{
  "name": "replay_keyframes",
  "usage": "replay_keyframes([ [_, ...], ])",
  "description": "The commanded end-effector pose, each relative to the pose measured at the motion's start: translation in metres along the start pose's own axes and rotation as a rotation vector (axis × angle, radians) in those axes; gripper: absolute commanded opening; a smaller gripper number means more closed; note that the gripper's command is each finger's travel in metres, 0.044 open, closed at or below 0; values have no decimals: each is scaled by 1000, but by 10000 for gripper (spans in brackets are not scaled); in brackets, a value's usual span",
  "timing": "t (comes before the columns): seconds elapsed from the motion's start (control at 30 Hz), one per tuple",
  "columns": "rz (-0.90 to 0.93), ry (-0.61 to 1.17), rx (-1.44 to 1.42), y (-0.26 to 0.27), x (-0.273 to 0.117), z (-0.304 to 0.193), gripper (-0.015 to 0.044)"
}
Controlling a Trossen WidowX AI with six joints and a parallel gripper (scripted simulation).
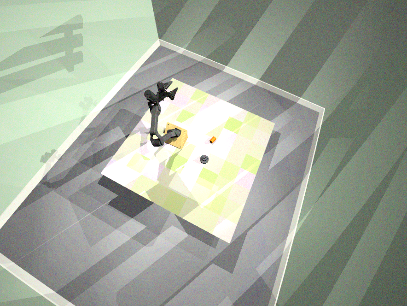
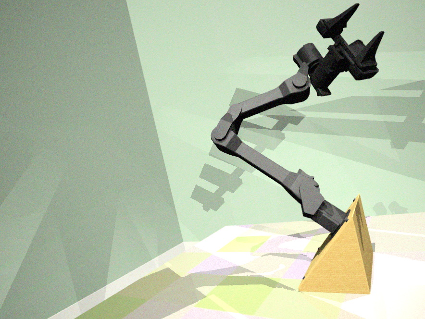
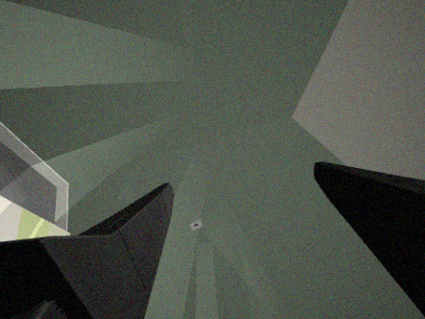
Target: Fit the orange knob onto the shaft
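"Start at the pincer, what have we got?"

"A black, two-fingered pincer [image 1: 174, 85] [image 2: 370, 18] [image 3: 241, 179], spread just about as wide as it goes, and there's nothing in its grip! It's high above the wooden wedge, both pointed fingertips angled upward in the exterior view."

"And the arm behind it?"

"That's the dark grey jointed arm [image 1: 154, 121] [image 2: 262, 165], folded at a sharp elbow, its foot mounted on the sloping face of that yellow wooden wedge [image 1: 179, 144] [image 2: 336, 271]. From the top, the pincer is above and slightly left of the wedge."

"Now, where's the knob?"

"Well apart from the pincer! The small orange cylindrical knob [image 1: 213, 139] is down on the counter, right of the wedge in the top view, and it looks to be lying on its side."

"And its target?"

"The round dark pedestal [image 1: 204, 161], to the wedge's lower right in that same view, near the knob but not touching it. The knob is off the shaft, and the shaft's flat side is too small to make out."

"What's underneath?"

"A checkered counter [image 1: 213, 219] [image 2: 240, 295] [image 3: 29, 223] in pale cream, lime green and lilac, spreading around the wedge, with bright light streaking across it!"
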State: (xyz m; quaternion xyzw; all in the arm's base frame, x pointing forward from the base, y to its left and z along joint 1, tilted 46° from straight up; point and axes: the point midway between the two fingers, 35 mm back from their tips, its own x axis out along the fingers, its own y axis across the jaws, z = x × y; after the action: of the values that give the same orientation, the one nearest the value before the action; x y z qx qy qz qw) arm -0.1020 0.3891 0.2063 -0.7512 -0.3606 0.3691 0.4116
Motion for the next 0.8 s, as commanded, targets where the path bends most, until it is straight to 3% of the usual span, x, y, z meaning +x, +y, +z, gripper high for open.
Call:
replay_keyframes([
  [0.0, 157, 121, 31, 38, 55, -32, 440],
  [0.2, 385, 287, 86, 97, 117, -84, 440],
  [0.4, 605, 458, 192, 165, 154, -148, 440],
  [0.77, 971, 776, 383, 293, 152, -257, 440],
])
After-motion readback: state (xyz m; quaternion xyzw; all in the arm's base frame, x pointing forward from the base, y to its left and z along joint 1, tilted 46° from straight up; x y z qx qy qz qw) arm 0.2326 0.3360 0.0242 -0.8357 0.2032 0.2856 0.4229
